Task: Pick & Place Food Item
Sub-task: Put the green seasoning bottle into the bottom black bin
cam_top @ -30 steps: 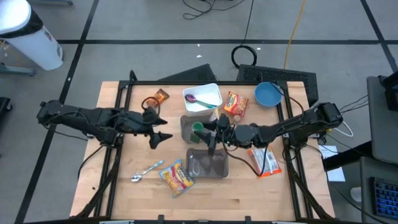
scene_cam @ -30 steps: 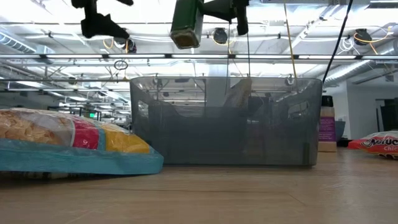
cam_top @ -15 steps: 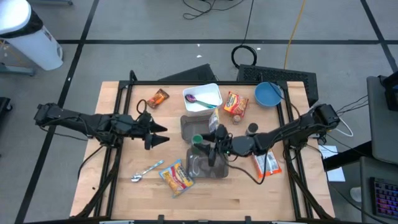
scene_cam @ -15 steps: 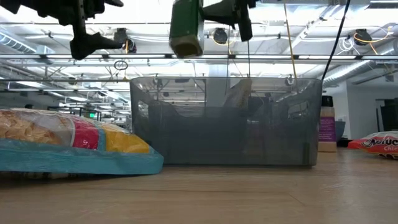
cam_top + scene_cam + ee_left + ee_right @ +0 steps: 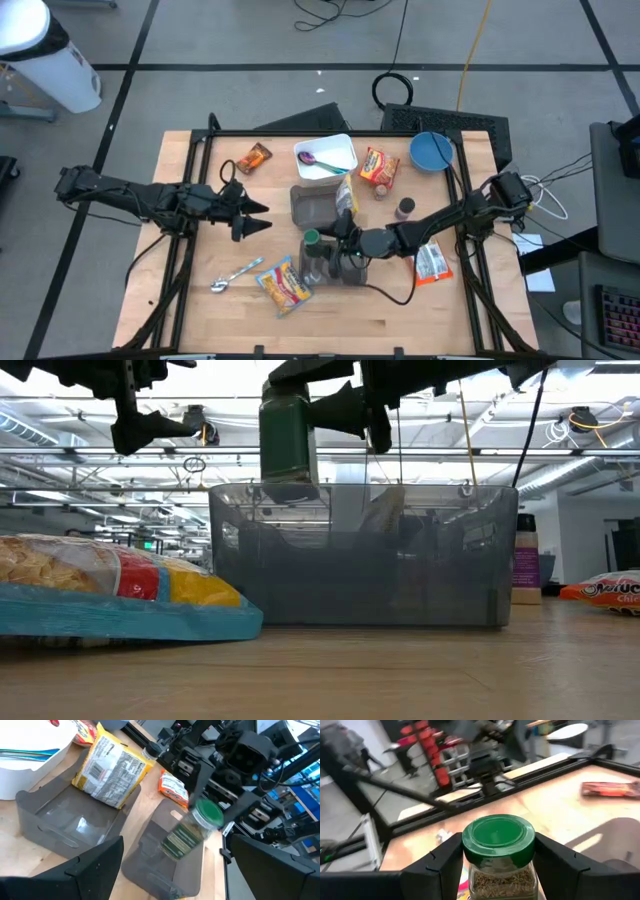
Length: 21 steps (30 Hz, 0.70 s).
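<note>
Glass jar (image 5: 500,865), round green lid (image 5: 498,835).

Your right arm reaches in from the right edge toward the middle of the surface, its wrist bent low; the right end effector (image 5: 322,246) has its fingers (image 5: 440,865) closed on either side of what it carries. Your left arm stretches in from the left, raised, its left end effector (image 5: 262,215) spread wide and holding nothing.

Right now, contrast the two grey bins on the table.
The near grey bin has the right pincer lowering a green-lidded jar over it; the far grey bin holds a yellow packet. The far one sits beside the white tray. Both are grey, translucent and rectangular.
</note>
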Each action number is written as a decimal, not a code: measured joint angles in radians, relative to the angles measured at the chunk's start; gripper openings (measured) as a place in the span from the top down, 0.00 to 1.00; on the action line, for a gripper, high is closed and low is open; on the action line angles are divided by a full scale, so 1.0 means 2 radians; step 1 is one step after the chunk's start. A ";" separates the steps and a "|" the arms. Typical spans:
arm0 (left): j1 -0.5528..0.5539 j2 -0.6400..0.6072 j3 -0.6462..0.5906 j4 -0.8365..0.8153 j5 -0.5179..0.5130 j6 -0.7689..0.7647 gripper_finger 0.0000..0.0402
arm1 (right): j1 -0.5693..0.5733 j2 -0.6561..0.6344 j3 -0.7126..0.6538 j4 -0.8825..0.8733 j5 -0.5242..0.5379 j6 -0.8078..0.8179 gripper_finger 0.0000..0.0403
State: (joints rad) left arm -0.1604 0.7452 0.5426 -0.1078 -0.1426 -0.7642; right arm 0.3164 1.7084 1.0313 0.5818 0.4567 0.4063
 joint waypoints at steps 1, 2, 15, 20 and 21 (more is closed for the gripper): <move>0.000 0.000 0.000 0.000 -0.005 -0.002 0.06 | 0.000 0.000 0.000 0.001 -0.009 -0.007 0.52; 0.000 0.000 0.000 0.000 -0.010 -0.003 0.06 | 0.000 0.000 0.000 0.001 -0.017 -0.015 0.52; 0.000 0.000 0.000 0.004 -0.119 -0.020 0.06 | 0.000 0.008 -0.013 0.038 -0.087 -0.156 0.52; -0.006 0.007 0.001 0.015 -0.145 -0.021 0.06 | 0.004 0.035 -0.073 0.156 -0.086 -0.157 0.52; -0.009 0.008 0.001 0.018 -0.149 -0.018 0.06 | 0.006 0.038 -0.083 0.172 -0.085 -0.158 0.52</move>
State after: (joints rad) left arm -0.1792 0.7619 0.5438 -0.0721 -0.4414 -0.8004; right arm 0.3275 1.7836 0.8660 0.9257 0.2866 0.0902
